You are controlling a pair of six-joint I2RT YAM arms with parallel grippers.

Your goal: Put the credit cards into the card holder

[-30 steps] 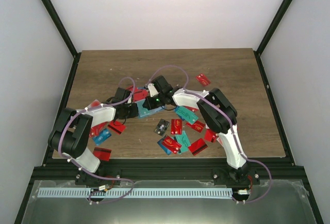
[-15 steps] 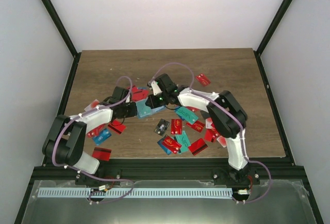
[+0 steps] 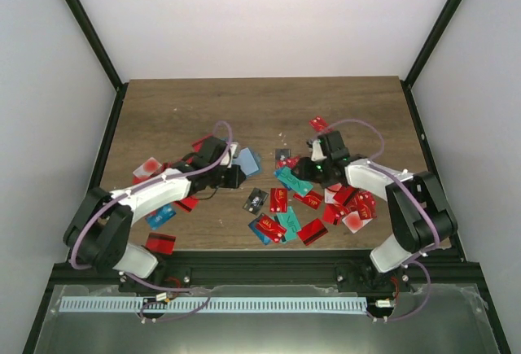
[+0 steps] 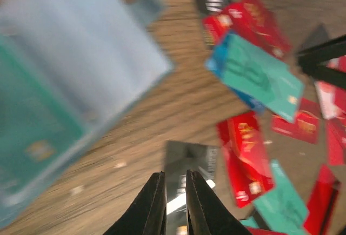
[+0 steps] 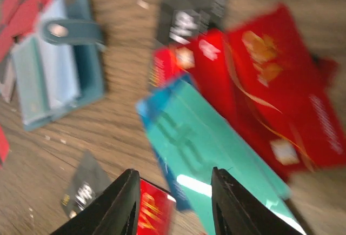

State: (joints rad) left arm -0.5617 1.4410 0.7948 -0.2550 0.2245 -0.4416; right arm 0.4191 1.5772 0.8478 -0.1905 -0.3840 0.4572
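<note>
Our left gripper (image 4: 174, 173) has its fingers drawn nearly together, with only a thin slit between them, and we see nothing clamped there. The card holder (image 4: 75, 67) lies ahead of it and to its left, blurred and apart from the fingertips. Just beyond those fingertips a black card (image 4: 189, 156) lies flat on the wooden table (image 4: 146, 111). Further ahead and to the right sits a teal card (image 4: 254, 78), with a red card (image 4: 246, 148) nearer on the right.

Our right gripper (image 5: 173, 178) stands moderately wide and holds nothing. The teal card lies directly ahead of its fingers, lying against red cards (image 5: 259, 78) ahead and to the right. The card holder sits well ahead and to the left of this gripper, its strap and dot clasp (image 5: 57, 28) facing up. In the overhead view the holder lies between the two grippers, just beside the left one. Most of the credit cards (image 3: 313, 207) lie scattered toward the arm bases from the right gripper.
</note>
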